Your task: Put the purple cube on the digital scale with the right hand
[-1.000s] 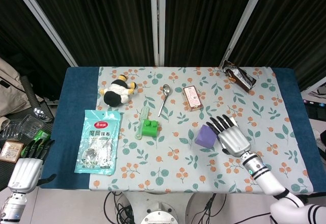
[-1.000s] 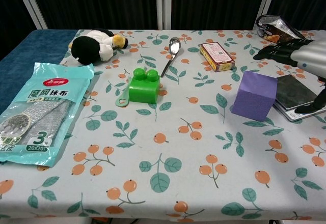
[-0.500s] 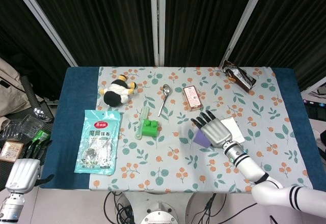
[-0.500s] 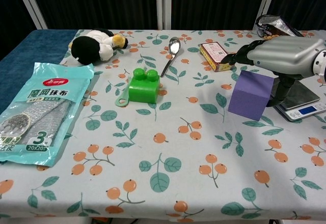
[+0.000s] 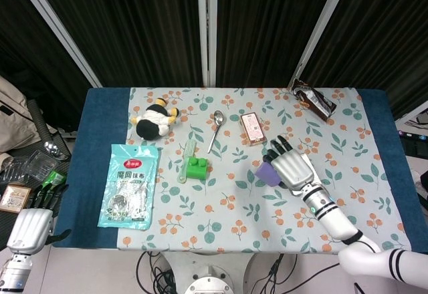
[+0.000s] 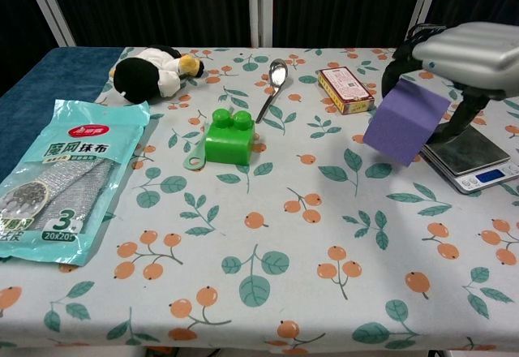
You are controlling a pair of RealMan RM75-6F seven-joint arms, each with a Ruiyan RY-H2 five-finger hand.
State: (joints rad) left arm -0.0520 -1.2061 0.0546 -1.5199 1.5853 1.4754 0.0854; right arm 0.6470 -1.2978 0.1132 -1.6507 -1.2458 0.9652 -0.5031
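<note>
- Right hand: grips the purple cube from above, dark fingers curled over the cube's far side and the thumb down its near right side.
- Purple cube: held tilted, clear of the bench in the chest view, with its shadow on the cloth beneath; it hangs just left of the digital scale. In the head view most of the cube shows to the left of the right hand.
- Digital scale: sits at the right of the bench, its dark plate bare and its blue display facing the near edge.
- Left hand: off the bench at the lower left of the head view, holding nothing, fingers extended and slightly apart.
- Green toy block: near the bench centre, resting against a pale green flat tool.
- Spoon: lies behind the block, bowl toward the far edge.
- Small pink box: lies flat behind the cube, apart from it.
- Plush toy: black, white and yellow, on its side at the far left of the floral cloth.
- Teal cloth packet: lies flat at the left, near the cloth's edge.
- Dark snack wrapper: at the far right corner of the bench.
</note>
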